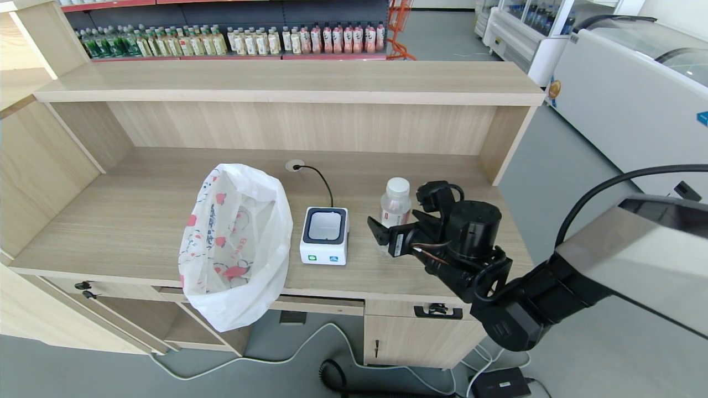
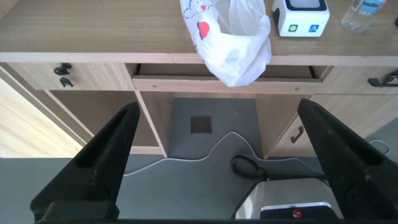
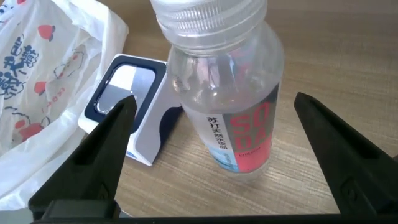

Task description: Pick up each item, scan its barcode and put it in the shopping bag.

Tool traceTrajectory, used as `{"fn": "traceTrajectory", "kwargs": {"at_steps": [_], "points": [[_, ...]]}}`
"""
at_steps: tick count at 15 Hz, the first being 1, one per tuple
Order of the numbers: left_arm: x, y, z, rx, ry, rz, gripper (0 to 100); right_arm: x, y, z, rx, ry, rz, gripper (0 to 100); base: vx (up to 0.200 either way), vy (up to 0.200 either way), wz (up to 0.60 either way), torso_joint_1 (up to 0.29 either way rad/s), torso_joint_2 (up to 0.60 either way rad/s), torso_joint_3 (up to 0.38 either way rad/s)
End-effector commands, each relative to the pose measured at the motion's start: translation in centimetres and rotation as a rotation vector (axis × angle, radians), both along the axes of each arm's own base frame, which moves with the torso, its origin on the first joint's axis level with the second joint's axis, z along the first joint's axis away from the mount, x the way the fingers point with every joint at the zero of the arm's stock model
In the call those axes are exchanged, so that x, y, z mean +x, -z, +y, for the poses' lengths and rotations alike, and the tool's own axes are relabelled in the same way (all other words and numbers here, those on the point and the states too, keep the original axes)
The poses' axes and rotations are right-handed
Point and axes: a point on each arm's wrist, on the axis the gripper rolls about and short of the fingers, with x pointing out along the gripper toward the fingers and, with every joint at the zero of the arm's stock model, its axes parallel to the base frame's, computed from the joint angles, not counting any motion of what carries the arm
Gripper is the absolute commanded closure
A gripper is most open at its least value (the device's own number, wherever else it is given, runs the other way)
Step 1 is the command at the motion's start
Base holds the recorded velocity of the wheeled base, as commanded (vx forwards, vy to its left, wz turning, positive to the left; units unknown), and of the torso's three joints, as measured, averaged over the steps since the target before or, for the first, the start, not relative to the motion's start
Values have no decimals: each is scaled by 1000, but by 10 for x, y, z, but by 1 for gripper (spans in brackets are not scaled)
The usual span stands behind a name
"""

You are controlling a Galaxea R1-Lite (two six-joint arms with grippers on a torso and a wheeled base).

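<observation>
Bottle [image 1: 396,203] is found upright on the counter [image 1: 138,221] beside the scanner [image 1: 324,235], bracketed untouched by the right gripper's [image 1: 399,231] open jaws, evidently positioned for a side grasp.

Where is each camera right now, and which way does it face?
Head view: on the head, looking forward and down at the counter with shopping bag, scanner and bottle; right arm and right gripper show.
Left wrist view: low before the counter, facing its drawer; the open left gripper frames it.
Right wrist view: just above the counter, facing the bottle between the open right gripper's fingers.
Shared: all three show shopping bag, scanner, bottle.
</observation>
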Motion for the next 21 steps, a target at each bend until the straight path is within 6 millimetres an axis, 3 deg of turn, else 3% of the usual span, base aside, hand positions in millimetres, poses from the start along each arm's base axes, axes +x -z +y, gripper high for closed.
{"fn": "traceTrajectory", "kwargs": {"at_steps": [1,7,11,12,21], "points": [[0,0,0,0,0,1,0,10,4,7,5,-12,-10,0,0,0,0,0,0,0],[0,0,0,0,0,1,0,25,13,20,-26,-69,20,0,0,0,0,0,0,0],[0,0,0,0,0,1,0,37,5,18,-23,-50,20,0,0,0,0,0,0,0],[0,0,0,0,0,1,0,40,7,14,-25,-44,24,100,0,0,0,0,0,0],[0,0,0,0,0,1,0,44,13,6,-45,-70,25,100,0,0,0,0,0,0]]}}
